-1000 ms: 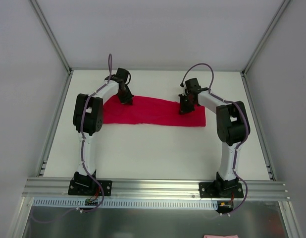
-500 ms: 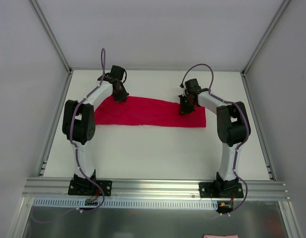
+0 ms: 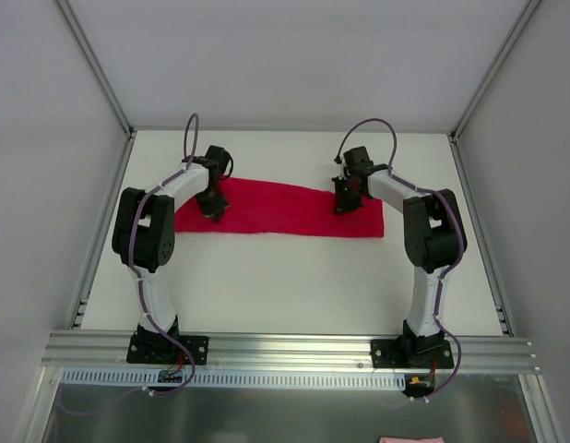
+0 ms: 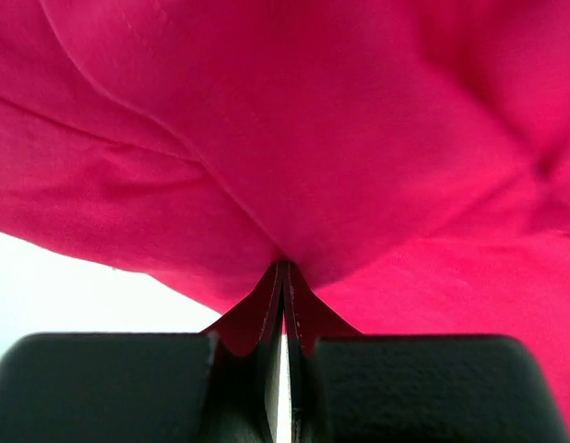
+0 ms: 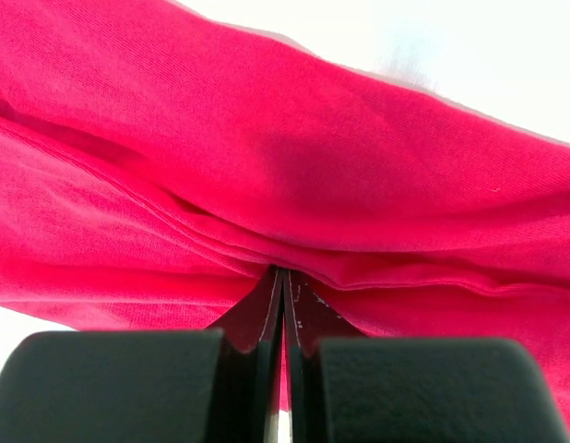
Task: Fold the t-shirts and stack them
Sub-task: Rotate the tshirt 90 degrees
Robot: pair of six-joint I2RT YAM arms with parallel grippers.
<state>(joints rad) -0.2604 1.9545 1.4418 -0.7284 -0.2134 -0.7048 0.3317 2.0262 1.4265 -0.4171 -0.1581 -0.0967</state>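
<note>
**1. Left hand.** In the overhead view I see it set down on the left part of the t-shirt, a little in from the cloth's left end. I cannot read the grip from up there. My left wrist camera settles it: the two fingers are pressed together, with a fold of red fabric pinched at their tips. Cloth fills nearly all of that view, and a patch of white surface shows at its lower left.

**2. T-shirt.** Plain crimson. It lies as a long flat band across the far half of the table, running left to right from one hand to the other. Only the overhead view gives me its whole outline. The wrist views give creases and folds instead, which are lost from above.

**3. Right hand.** It sits on the right part of the band, towards its far edge and in from the right end. On the right wrist camera the fingers are closed tight on several stacked layers of the fabric.

**4. Change over the last second.**
- The left hand has drawn the shirt along, moving leftward and towards me.
- The left elbow has swung outward.
- The cloth's left end now reaches further left, so the band is longer.
- The right arm and the right end of the cloth have not moved.
</note>
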